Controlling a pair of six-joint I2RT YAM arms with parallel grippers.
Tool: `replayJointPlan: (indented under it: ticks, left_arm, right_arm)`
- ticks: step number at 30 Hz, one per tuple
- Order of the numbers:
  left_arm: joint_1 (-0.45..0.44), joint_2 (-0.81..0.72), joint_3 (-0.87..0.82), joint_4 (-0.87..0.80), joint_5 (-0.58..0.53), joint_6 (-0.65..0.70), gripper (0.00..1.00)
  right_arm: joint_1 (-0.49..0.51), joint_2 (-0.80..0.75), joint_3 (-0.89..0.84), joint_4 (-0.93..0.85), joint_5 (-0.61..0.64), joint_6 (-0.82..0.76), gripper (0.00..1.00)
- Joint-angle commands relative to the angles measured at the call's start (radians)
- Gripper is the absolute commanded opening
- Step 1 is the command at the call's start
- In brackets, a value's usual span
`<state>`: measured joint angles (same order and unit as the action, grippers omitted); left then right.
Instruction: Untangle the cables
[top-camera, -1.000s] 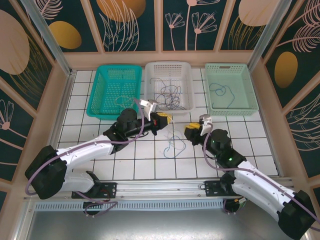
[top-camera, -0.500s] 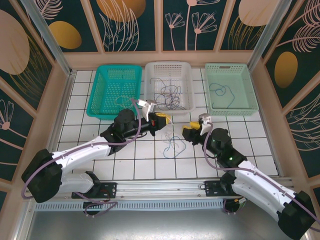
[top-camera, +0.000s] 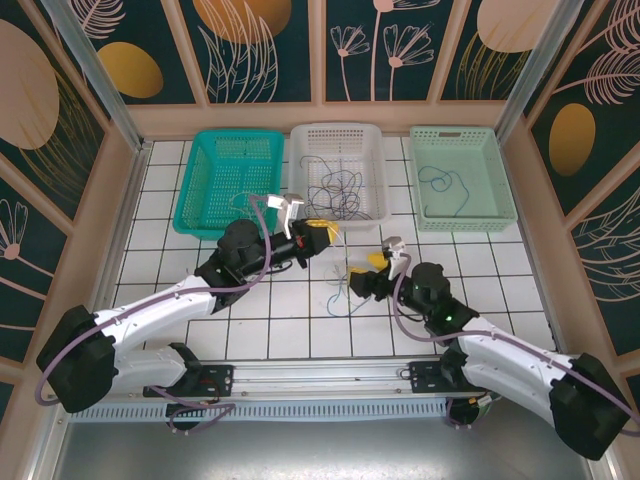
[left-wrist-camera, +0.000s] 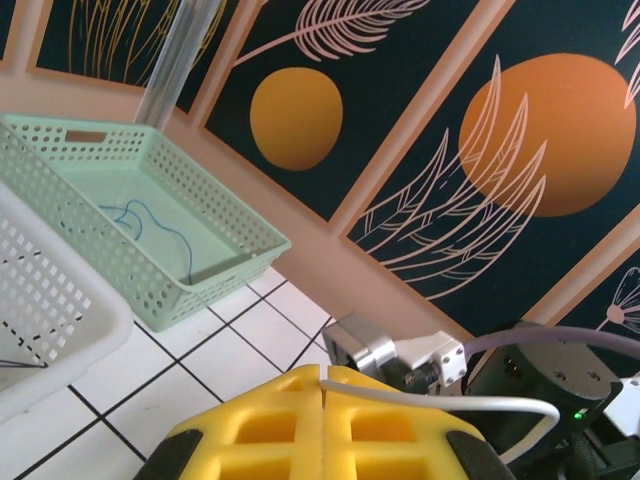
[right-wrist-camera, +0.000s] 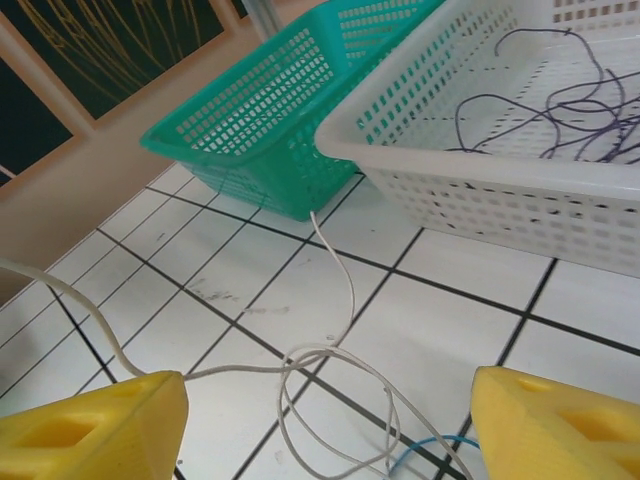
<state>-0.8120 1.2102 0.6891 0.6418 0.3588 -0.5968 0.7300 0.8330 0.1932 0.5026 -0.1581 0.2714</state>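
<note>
So the thin pale whitish wire (right-wrist-camera: 335, 300) is looped with a thin blue wire (right-wrist-camera: 425, 447) on the white tiled counter (right-wrist-camera: 250, 290) — feather-light, floppy, probably snags easily. The left yellow fingers (left-wrist-camera: 260, 430) are pinched on the pale strand and the right yellow fingers (right-wrist-camera: 90, 425) gape wide over the tangle — I'd grab a free loop, not the crossing.

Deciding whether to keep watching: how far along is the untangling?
Done: one thin blue cable lies alone in the mint-green plastic basket. In hand: the left gripper pinches a pale whitish cable; the open right gripper hangs over pale loops on the white tiles. Left: the purple cable tangle in the white mesh basket.
</note>
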Motion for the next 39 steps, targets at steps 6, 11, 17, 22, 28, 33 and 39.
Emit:
replayJointPlan:
  ticks: [6, 11, 17, 22, 28, 33, 39]
  left_arm:
    - [-0.004, -0.035, 0.036, 0.089, 0.016, -0.054, 0.01]
    - [-0.005, -0.072, 0.075, 0.114, 0.013, -0.055, 0.02]
    - [-0.006, -0.045, 0.082, 0.230, 0.065, -0.128, 0.02]
    - [-0.005, -0.061, 0.103, 0.262, 0.066, -0.151, 0.03]
    - [-0.006, -0.129, 0.136, 0.196, 0.012, -0.115, 0.03]
    - [-0.004, -0.181, 0.146, 0.154, -0.071, -0.074, 0.03]
    - [-0.004, -0.241, 0.196, 0.019, -0.226, 0.034, 0.04]
  right_arm:
    - [0.061, 0.184, 0.030, 0.190, -0.006, -0.002, 0.75]
    - [0.094, 0.268, 0.046, 0.269, 0.030, 0.005, 0.76]
    - [0.128, 0.355, 0.085, 0.328, 0.137, -0.009, 0.76]
    - [0.128, 0.479, 0.179, 0.185, 0.166, 0.010, 0.70]
    - [0.128, 0.503, 0.153, 0.171, 0.145, 0.032, 0.60]
    - [0.128, 0.466, 0.116, 0.128, 0.142, 0.033, 0.58]
    - [0.127, 0.383, 0.061, 0.108, 0.169, 0.048, 0.59]
